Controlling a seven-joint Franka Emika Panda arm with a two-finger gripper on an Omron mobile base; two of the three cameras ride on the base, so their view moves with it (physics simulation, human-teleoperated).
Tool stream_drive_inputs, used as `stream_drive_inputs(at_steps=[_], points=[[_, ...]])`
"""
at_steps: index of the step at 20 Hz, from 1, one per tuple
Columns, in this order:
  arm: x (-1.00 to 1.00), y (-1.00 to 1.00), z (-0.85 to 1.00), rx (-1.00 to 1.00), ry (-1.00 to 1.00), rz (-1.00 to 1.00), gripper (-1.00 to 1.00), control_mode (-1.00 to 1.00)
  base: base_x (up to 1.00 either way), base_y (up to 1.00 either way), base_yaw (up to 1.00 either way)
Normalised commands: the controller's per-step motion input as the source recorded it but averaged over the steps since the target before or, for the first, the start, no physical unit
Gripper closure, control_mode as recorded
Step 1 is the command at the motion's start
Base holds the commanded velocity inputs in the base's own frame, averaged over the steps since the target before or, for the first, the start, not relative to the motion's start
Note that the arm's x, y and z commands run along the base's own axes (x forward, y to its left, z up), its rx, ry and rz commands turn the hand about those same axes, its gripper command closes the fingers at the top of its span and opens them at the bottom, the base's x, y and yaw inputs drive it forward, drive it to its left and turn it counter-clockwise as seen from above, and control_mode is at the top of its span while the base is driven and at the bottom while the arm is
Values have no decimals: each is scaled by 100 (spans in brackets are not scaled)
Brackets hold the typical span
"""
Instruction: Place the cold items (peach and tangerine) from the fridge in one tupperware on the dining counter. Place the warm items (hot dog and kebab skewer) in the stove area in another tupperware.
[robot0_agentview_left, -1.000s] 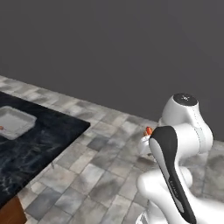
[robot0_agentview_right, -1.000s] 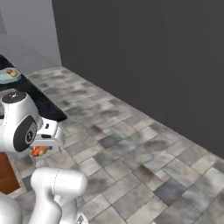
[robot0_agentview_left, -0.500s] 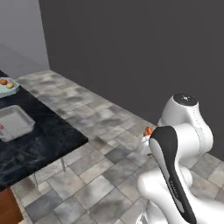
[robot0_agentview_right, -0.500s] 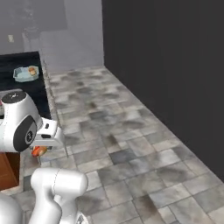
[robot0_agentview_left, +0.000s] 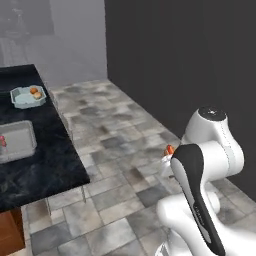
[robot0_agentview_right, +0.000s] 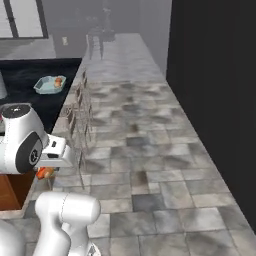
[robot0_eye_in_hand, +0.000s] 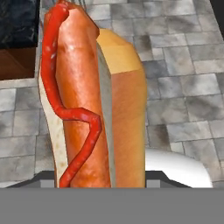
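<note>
On your far left, the black table (robot0_agentview_left: 35, 150) carries two tubs. The nearer one (robot0_agentview_left: 15, 142) is a pale, shallow tub at the table's left side, with a small red bit at its left edge that you cannot identify at this size. Beyond it sits a light blue tub (robot0_agentview_left: 29, 96) holding two orange round fruits (robot0_agentview_left: 35, 92); from the right base camera you see that same tub (robot0_agentview_right: 50, 84) far off on the dark table (robot0_agentview_right: 30, 80), fruit inside.

Right of the table, grey stone floor (robot0_agentview_left: 115, 145) runs toward a dark wall (robot0_agentview_left: 185, 60) on the right.

Near you, the arm is folded close to the base, and a bit of orange-red peeks out beside its wrist: the hot dog (robot0_agentview_left: 169, 149), also visible under the hand from the right camera (robot0_agentview_right: 44, 173).

Through the hand camera, the hot dog (robot0_eye_in_hand: 92, 100) stands lengthwise right in front of the lens, sausage with a red sauce squiggle on the left, bun on the right, floor below it. The pincer is pinching the hot dog, well above the floor and clear of the table.
</note>
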Motion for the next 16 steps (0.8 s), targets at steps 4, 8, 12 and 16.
stream_drive_inputs(at_steps=[4, 8, 12, 16], points=[[0, 0, 0, 0, 0, 0, 100, 100, 85, -60, 51], [0, 0, 0, 0, 0, 0, 100, 100, 84, -61, 51], [0, 0, 0, 0, 0, 0, 100, 100, 81, -59, 52], [0, 0, 0, 0, 0, 0, 100, 100, 74, -56, 55]])
